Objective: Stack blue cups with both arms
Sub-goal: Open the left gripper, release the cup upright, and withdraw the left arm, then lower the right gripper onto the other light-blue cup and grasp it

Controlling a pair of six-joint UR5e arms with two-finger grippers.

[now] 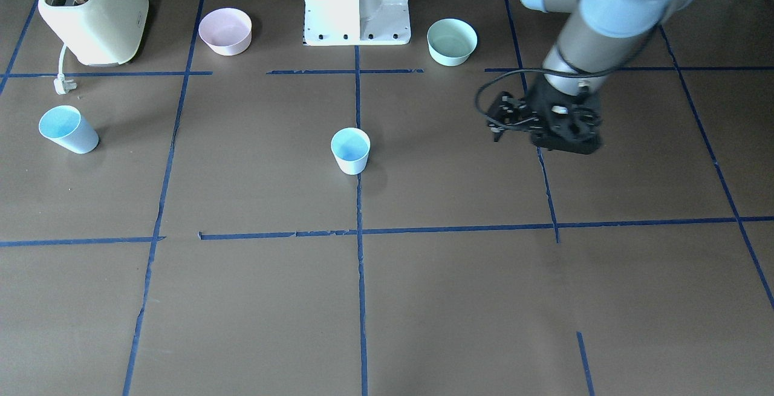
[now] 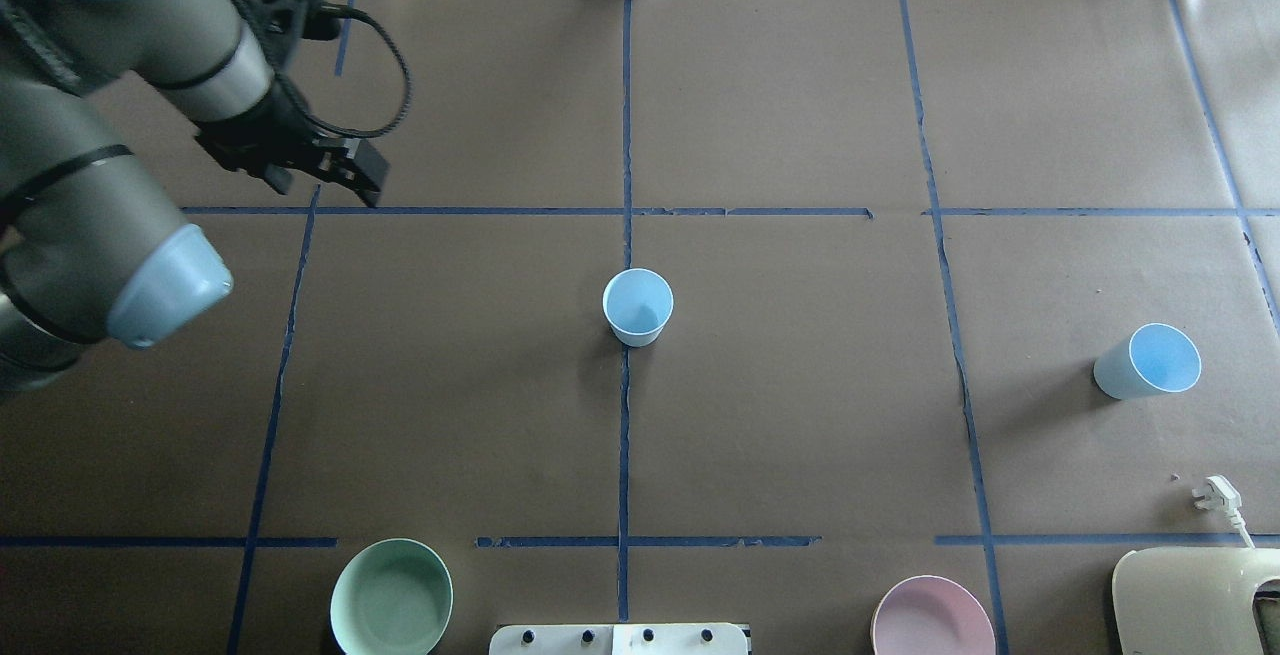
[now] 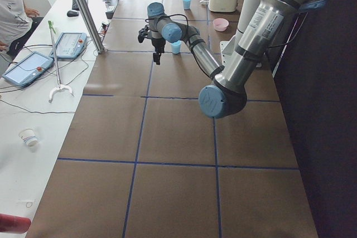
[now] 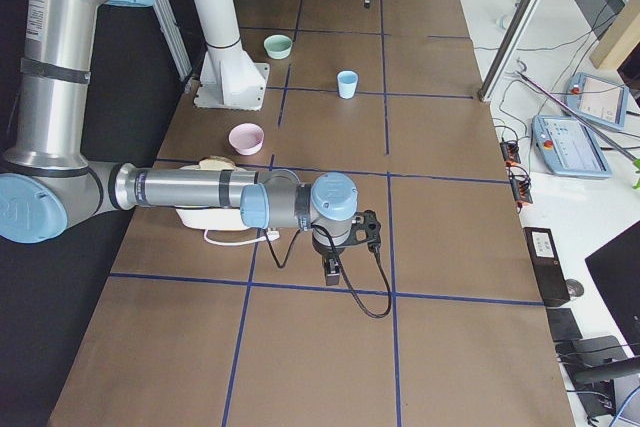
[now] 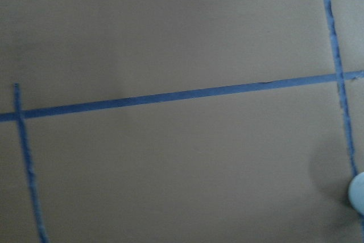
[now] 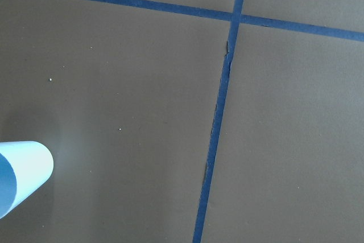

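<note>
One blue cup stands upright at the table's middle, on a blue tape line; it also shows in the overhead view. The second blue cup stands far on my right side, near the toaster. My left gripper hangs over the far left of the table, well away from the middle cup; its fingers are wide open and hold nothing. My right gripper shows only in the exterior right view, low over the table beyond the toaster; I cannot tell whether it is open. The right wrist view catches the second cup at its lower left.
A mint-green bowl and a pink bowl sit near the white pedestal base. A cream toaster with a loose white plug stands at my near right corner. Blue tape lines grid the brown table.
</note>
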